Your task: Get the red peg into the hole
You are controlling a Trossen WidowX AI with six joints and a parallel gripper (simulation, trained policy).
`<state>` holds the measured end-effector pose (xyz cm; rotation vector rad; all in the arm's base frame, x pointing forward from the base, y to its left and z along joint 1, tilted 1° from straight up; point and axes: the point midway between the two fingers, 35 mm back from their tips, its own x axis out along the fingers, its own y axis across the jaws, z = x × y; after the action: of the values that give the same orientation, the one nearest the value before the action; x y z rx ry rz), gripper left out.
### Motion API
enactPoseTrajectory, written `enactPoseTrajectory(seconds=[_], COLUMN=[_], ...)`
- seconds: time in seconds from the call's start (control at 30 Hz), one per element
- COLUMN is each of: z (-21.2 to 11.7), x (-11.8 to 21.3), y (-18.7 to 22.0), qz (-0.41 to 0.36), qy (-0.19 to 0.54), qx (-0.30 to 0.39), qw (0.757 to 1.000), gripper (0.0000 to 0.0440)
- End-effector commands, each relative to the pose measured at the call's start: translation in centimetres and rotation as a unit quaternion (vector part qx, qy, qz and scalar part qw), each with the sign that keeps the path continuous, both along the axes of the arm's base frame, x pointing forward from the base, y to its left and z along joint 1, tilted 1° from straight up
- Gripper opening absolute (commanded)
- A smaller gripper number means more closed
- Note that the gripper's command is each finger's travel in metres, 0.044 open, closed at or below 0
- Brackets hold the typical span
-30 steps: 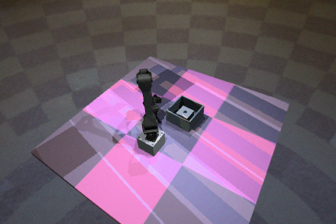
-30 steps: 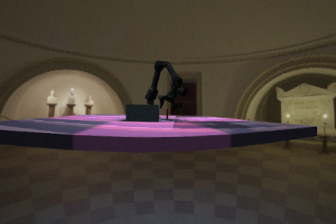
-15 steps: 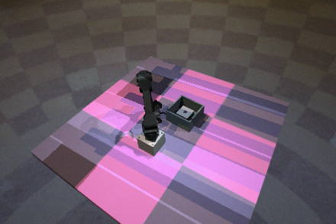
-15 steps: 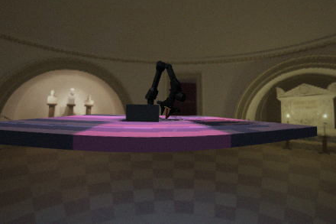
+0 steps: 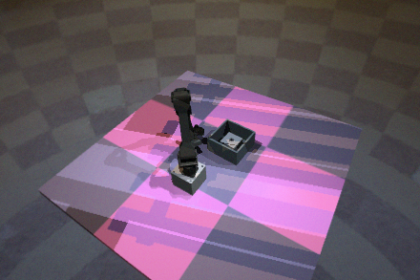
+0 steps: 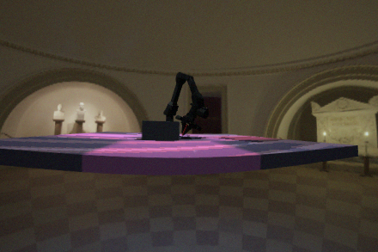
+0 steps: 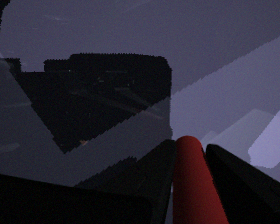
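Observation:
The red peg runs between the two dark fingers in the wrist view, and leans in the exterior view with its lower end close to the table top. My gripper is shut on the peg, low beside the open box. In the top view the arm largely hides the gripper, and the peg cannot be made out clearly. The dark grey box stands beside the gripper. The pale plate with its dark hole shows at the bottom of the box.
The arm's pale base block stands on the table near the box. The box walls rise around the plate. Pink and grey light patches and dark shadows cross the table top.

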<state>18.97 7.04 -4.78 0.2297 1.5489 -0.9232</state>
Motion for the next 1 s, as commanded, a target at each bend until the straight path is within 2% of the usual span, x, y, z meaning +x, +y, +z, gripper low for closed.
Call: enactPoseTrajectory(seconds=[0.0,0.5,0.97], z=[1.5,7.5,11.4], x=[1.1,4.6,8.1], y=[-0.3,-2.7,-7.2], qz=[0.003,-0.005,-0.064], qy=[-0.017,-0.058,-0.103], qx=[-0.005,-0.030,-0.044], qw=[1.000,0.998,0.992], gripper=[0.0000,0.0000,0.0000])
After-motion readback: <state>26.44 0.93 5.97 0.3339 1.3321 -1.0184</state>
